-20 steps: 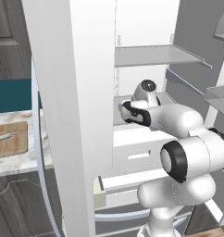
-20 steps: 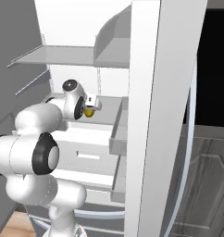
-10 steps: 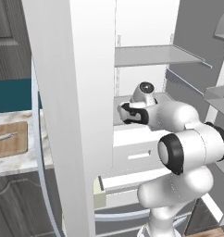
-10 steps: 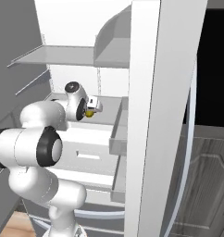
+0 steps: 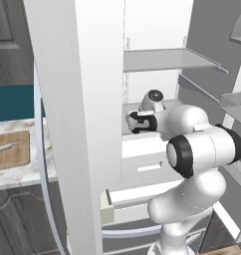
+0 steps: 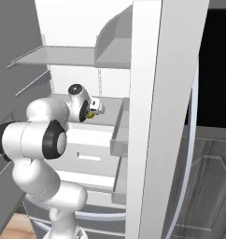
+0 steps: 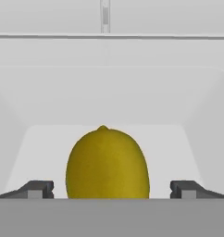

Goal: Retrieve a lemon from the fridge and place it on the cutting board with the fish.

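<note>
Inside the tall grey French-door fridge (image 5: 77, 99) with the white interior, your white arm's two-finger gripper (image 7: 112, 189) is reaching onto a grey shelf, and the small yellow oval lemon (image 7: 107, 163) sits right between the two dark finger tips (image 7: 37, 189) in the hand view. The jaws are spread wide, one tip on each side of the fruit with a clear gap both ways, so nothing is pinched. The lemon rests on a flat see-through grey shelf above a shallow white bin with sloped side walls, roughly centred over it, its pointed end facing up in that view. From the right base view you can catch a bit of yellow at the hand (image 6: 92, 110), tucked in at mid height of the fridge, under the upper flat grey shelf (image 6: 68, 55). In the left base view the hand (image 5: 138, 121) pokes in just past the open door edge, above the white drawers (image 5: 145, 162). Off to the left on the pale marble counter (image 5: 23, 172) lies the light-brown wooden cutting board with rounded corners (image 5: 10, 153), and the small slender silvery-white fish (image 5: 6, 146) lies on top of it, well apart from the fridge shelf where your lemon is.
</note>
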Tool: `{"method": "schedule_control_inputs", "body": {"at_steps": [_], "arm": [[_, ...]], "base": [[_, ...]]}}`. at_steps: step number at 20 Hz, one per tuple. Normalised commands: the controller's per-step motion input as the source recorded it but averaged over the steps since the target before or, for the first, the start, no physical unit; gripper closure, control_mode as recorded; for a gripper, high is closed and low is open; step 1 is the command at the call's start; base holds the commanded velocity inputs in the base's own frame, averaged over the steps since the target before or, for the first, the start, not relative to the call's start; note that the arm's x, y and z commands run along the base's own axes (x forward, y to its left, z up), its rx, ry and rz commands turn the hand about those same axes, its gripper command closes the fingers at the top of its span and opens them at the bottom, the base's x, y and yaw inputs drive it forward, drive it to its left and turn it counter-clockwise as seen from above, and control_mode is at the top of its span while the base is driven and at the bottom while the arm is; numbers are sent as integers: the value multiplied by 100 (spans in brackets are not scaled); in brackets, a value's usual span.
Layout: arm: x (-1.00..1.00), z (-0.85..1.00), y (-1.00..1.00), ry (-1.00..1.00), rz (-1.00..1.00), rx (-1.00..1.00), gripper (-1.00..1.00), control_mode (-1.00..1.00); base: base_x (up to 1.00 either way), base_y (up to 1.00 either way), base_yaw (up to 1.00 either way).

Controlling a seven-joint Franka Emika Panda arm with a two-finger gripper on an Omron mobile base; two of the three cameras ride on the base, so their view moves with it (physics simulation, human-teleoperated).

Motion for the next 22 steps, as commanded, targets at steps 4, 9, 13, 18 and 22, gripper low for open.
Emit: {"method": "schedule_control_inputs", "body": {"at_steps": [4,9,13,18,22], "arm": [[19,-12,0,2,0,0,-100,-100],[0,0,0,0,0,0,-100,-100],[0,0,0,0,0,0,100,-100],[0,0,0,0,0,0,100,-100],[-25,28,0,-3,-1,0,100,-100]], "base": [[0,0,0],[0,0,0],[0,0,0],[0,0,0],[0,0,0]]}}
